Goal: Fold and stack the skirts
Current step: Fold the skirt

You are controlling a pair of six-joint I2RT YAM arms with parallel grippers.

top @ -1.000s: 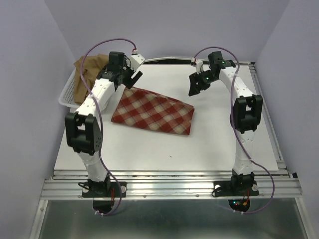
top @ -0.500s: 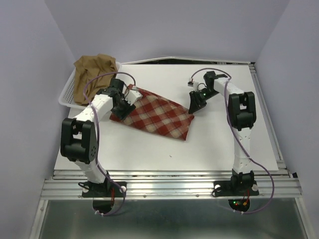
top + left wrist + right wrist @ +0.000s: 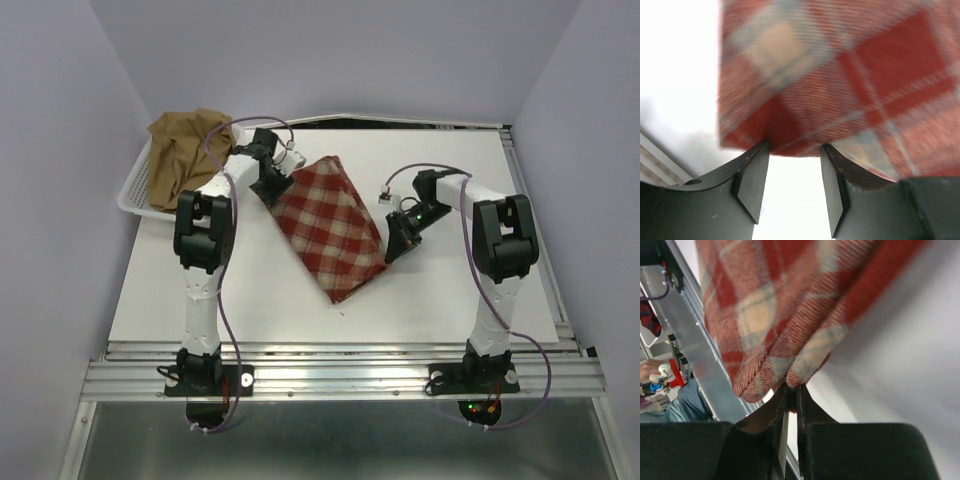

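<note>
The red-and-cream plaid skirt lies folded on a slant across the white table, one end at the back, the other toward the front. My left gripper is at its back left corner. In the left wrist view the left gripper has its jaws held partly apart, with the plaid skirt's thick edge between the tips. My right gripper is at the skirt's right edge. In the right wrist view the right gripper pinches a fold of the plaid skirt tightly. The tan-brown skirt is bunched in the basket.
A white mesh basket sits at the table's back left corner, close to the left arm. The table's metal front rail runs along the near edge. Purple walls close in both sides and the back.
Both grippers dropped from above the table onto the plaid skirt and the right one closed on it. The skirt swung from lying crosswise to a steep slant.
</note>
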